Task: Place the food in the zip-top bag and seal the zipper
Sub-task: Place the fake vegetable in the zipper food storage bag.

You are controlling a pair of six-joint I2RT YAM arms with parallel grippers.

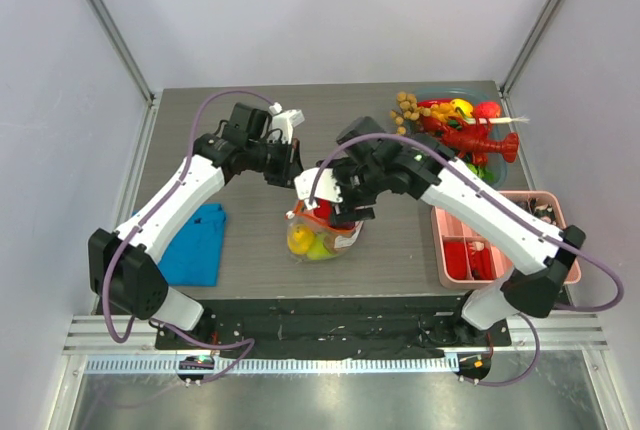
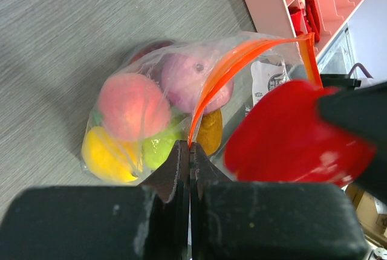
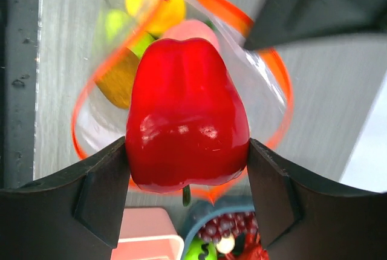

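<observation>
The right jaws (image 3: 187,151) are clamped on a glossy red plastic toy bell pepper (image 3: 187,103), one finger on each flank. The pepper hangs right over the mouth of the clear crinkly zip-top bag (image 3: 263,75). In the right wrist view the thin orange-red zipper strip (image 3: 284,91) loops all the way round it, so it's lined up with the opening, but it doesn't look let go of yet. The left jaws (image 2: 189,151) are pinched shut on that zipper strip at the bottom middle of the left wrist view, holding one lip up so the mouth gapes.

Already in the bag:
- a pink-orange peachy fruit (image 2: 133,106)
- a pale purple round one (image 2: 190,72)
- a yellow one (image 2: 106,154)
- a green one (image 2: 158,151)
- a mustard-coloured one (image 2: 211,130)

The bag sits on the grey wood-grain counter (image 2: 72,30), in the middle of the top view between the two arms.

Progress-wise, I'd say the loading is mostly done. What's left is dropping the pepper in and then the whole sealing part, since the zipper is wide open. There's also a red toy lobster (image 1: 478,140) with other toy food in the upper right of the top view, and I can't tell if any of that is meant to go in. A pink compartment tray (image 1: 560,250) sits at the right and a folded blue cloth (image 1: 195,245) at the left.
</observation>
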